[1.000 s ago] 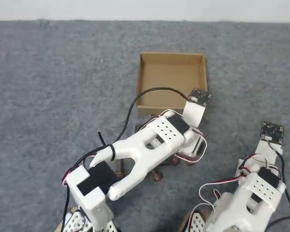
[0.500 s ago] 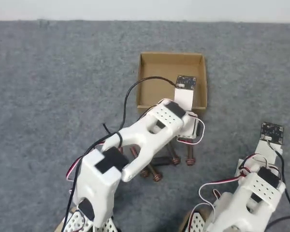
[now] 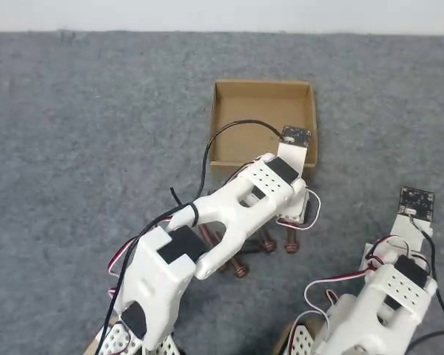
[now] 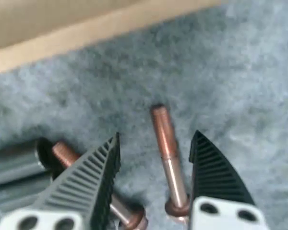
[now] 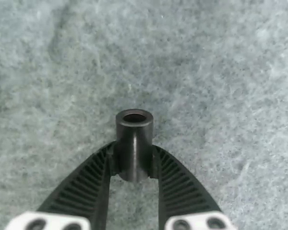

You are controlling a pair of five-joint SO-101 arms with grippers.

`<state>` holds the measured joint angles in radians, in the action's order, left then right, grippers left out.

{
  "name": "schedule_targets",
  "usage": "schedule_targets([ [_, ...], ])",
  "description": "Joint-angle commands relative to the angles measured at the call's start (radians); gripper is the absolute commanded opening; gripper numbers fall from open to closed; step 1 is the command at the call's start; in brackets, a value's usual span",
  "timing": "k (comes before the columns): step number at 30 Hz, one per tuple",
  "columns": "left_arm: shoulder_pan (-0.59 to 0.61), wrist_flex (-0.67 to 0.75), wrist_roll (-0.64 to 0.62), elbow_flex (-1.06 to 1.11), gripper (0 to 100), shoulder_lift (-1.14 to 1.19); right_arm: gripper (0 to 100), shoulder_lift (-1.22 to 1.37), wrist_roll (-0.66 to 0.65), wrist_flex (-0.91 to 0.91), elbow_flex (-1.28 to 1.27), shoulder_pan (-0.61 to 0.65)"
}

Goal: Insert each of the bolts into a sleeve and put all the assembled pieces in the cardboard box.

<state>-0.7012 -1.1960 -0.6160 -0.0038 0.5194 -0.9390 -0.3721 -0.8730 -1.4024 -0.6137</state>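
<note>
Bolt (image 4: 169, 158) amid left end effector (image 4: 156, 135) (jaws apart)

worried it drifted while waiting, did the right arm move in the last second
No. In the high view the right arm sits where it was, its wrist equally far off the cardboard box.

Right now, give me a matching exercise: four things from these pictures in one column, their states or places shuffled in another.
Column one
1 left gripper
2 right gripper
3 cardboard box
4 copper bolt

Column two
A shut on a dark sleeve
B lying on the grey carpet, between open jaws
C open, holding nothing
D brown, open-topped

Pairs: 1-C, 2-A, 3-D, 4-B
</note>
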Motion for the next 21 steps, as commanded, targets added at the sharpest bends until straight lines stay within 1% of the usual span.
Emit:
schedule_targets([
  [1, -0.006, -0.014, -0.011, -0.041, 23, -0.107, 0.6, -0.042, 0.003, 0.013, 0.005, 0.013],
  [8, -0.038, -0.006, -0.011, -0.025, 23, -0.104, 0.6, -0.042, 0.003, 0.013, 0.005, 0.013],
  [13, -0.035, 0.109, -0.012, 0.03, 22, -0.057, 0.6, -0.042, 0.003, 0.013, 0.005, 0.013],
  [17, -0.034, 0.063, -0.012, -0.024, 22, -0.021, 0.6, -0.042, 0.003, 0.013, 0.005, 0.013],
  [19, -0.037, 0.055, -0.011, -0.042, 16, -0.002, 0.6, -0.042, 0.003, 0.013, 0.005, 0.013],
  [21, -0.038, 0.054, -0.008, -0.058, 8, 0.009, 0.6, -0.042, 0.003, 0.013, 0.005, 0.013],
])
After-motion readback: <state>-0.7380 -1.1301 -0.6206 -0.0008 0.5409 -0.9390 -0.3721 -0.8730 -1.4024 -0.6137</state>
